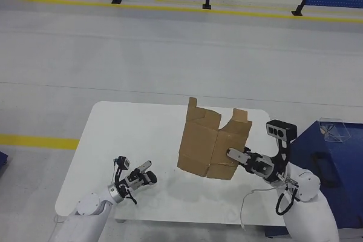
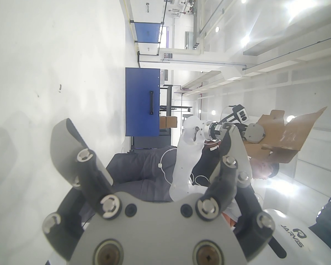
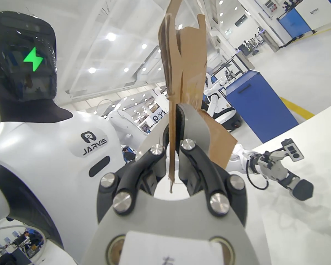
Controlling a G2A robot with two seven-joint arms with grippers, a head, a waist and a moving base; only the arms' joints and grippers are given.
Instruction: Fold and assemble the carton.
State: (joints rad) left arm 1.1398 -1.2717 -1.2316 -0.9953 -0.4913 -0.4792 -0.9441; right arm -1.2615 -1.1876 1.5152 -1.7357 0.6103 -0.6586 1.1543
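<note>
A: Starting at the left, how does the left gripper (image 1: 142, 173) stand?
B: It hangs low over the white table (image 1: 109, 127) near the front edge, its fingers spread apart, well apart from the carton.
A: And the carton (image 1: 199, 142)?
B: Brown, partly folded, standing up over the table's right half with its flaps pointing upward. Whether its bottom edge touches the tabletop I cannot tell.
A: The right gripper (image 3: 173, 128)?
B: Clamped on the carton's lower right edge, one finger on each face of the cardboard. A blue cabinet (image 1: 345, 169) stands just beside the table's right end.
</note>
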